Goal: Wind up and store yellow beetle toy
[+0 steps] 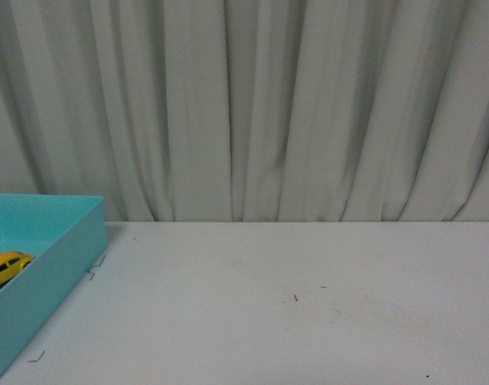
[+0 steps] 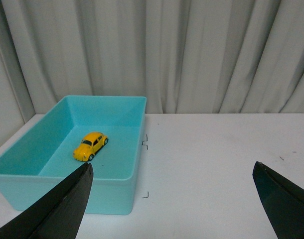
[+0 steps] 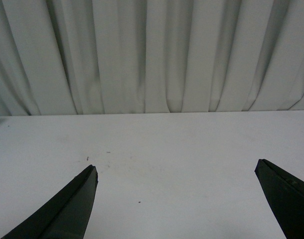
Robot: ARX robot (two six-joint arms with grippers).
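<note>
Yellow beetle toy (image 2: 90,146) inside turquoise bin (image 2: 119,194) — grippers spread.

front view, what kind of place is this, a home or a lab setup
Probably a staged test bench, not a home: a bare white table, a plain white curtain closing off the back, and one teal bin holding a yellow toy car.

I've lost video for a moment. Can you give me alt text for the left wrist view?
The yellow beetle toy sits on its wheels on the floor of an open turquoise bin, which stands on a white table before a pale curtain. The left gripper is open and empty, its dark fingers low in the frame.
</note>
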